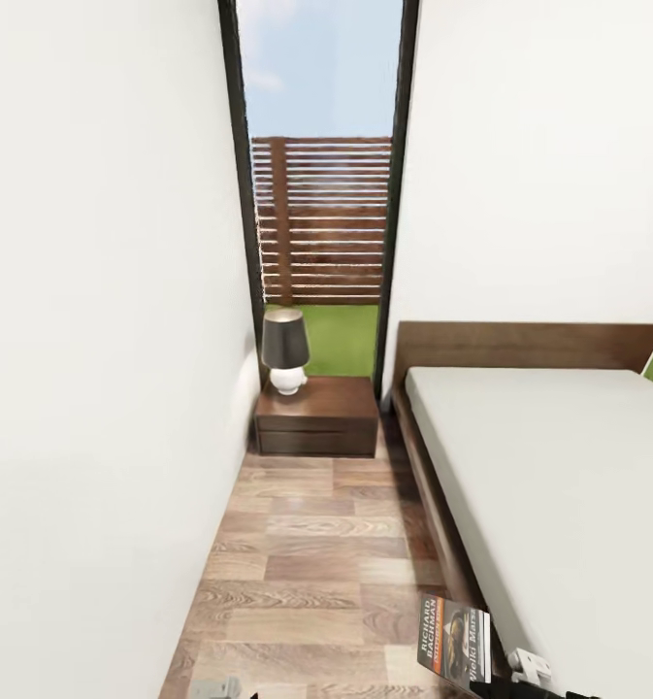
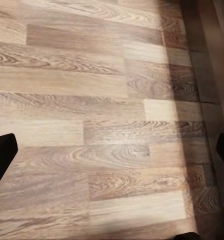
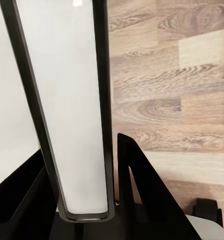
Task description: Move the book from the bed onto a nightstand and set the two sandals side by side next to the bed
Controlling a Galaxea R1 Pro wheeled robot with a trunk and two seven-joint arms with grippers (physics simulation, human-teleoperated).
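The book (image 1: 454, 641), a dark paperback with white "Richard Bachman" lettering and an orange band, hangs low over the floor beside the bed's near edge. My right gripper (image 1: 520, 675) is shut on it. In the right wrist view the book (image 3: 72, 110) stands edge-on, white pages between dark covers, clamped between the black fingers (image 3: 142, 190). The bed (image 1: 559, 485) has a bare light-grey mattress. The nightstand (image 1: 318, 416) stands at the far end of the aisle, left of the headboard (image 1: 520, 345). My left gripper (image 2: 112, 150) is open over bare floor. The sandals are out of view.
A lamp (image 1: 285, 349) with a dark shade and white base stands on the nightstand's back left part. A white wall (image 1: 103, 388) closes the aisle's left side, and the bed frame closes its right. A tall window (image 1: 321, 194) rises behind the nightstand. The wood-plank floor (image 1: 307, 563) runs between them.
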